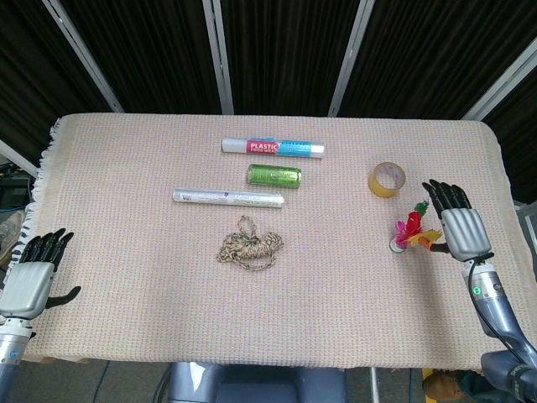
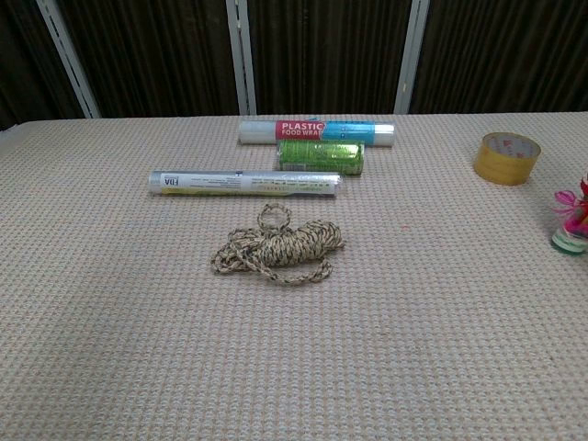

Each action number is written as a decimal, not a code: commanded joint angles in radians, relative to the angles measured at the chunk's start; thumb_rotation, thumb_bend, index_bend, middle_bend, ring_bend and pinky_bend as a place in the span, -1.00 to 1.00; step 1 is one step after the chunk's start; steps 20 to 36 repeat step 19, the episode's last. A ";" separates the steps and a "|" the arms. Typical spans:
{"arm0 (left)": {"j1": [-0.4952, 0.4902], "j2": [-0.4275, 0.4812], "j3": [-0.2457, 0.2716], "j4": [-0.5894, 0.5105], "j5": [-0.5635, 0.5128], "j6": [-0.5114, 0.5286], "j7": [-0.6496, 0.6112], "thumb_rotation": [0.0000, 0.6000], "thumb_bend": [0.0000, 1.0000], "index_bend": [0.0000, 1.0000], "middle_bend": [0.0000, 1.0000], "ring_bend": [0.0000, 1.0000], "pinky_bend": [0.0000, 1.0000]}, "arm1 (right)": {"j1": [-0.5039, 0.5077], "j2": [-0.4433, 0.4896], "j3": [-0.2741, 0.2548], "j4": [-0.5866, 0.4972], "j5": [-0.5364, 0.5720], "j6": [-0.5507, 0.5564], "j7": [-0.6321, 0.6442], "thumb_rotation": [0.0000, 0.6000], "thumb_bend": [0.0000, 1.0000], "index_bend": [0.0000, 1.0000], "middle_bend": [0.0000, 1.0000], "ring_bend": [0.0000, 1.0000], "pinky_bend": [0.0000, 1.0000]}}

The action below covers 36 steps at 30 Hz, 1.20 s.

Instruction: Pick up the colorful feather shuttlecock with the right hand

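Note:
The colorful feather shuttlecock (image 1: 409, 230) stands upright on its base on the woven cloth at the right, its red, pink, green and yellow feathers pointing up. The chest view cuts the shuttlecock (image 2: 571, 223) at its right edge. My right hand (image 1: 461, 225) hovers just right of it, back up, fingers stretched out and holding nothing. A yellow feather reaches toward its edge. This hand does not show in the chest view. My left hand (image 1: 30, 277) hovers over the table's near left corner, empty, fingers apart.
A yellow tape roll (image 1: 387, 179) lies just beyond the shuttlecock. Mid-table lie a coiled rope (image 1: 249, 243), a grey foil roll (image 1: 227, 197), a green can (image 1: 274, 175) and a plastic wrap roll (image 1: 273, 147). The table's right edge (image 1: 513, 220) is close to my right hand.

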 commanded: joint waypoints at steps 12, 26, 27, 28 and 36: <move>0.011 0.043 0.020 -0.017 0.071 0.035 -0.076 1.00 -0.58 -1.00 -1.00 -1.00 -1.00 | -0.358 0.202 -0.169 -0.619 -0.091 0.458 -0.517 1.00 -0.90 -1.00 -1.00 -1.00 -1.00; 0.038 0.066 0.035 -0.034 0.135 0.109 -0.100 1.00 -0.58 -1.00 -1.00 -1.00 -1.00 | -0.431 0.105 -0.192 -0.510 -0.143 0.546 -0.520 1.00 -0.89 -1.00 -1.00 -1.00 -1.00; 0.038 0.066 0.035 -0.034 0.135 0.109 -0.100 1.00 -0.58 -1.00 -1.00 -1.00 -1.00 | -0.431 0.105 -0.192 -0.510 -0.143 0.546 -0.520 1.00 -0.89 -1.00 -1.00 -1.00 -1.00; 0.038 0.066 0.035 -0.034 0.135 0.109 -0.100 1.00 -0.58 -1.00 -1.00 -1.00 -1.00 | -0.431 0.105 -0.192 -0.510 -0.143 0.546 -0.520 1.00 -0.89 -1.00 -1.00 -1.00 -1.00; 0.038 0.066 0.035 -0.034 0.135 0.109 -0.100 1.00 -0.58 -1.00 -1.00 -1.00 -1.00 | -0.431 0.105 -0.192 -0.510 -0.143 0.546 -0.520 1.00 -0.89 -1.00 -1.00 -1.00 -1.00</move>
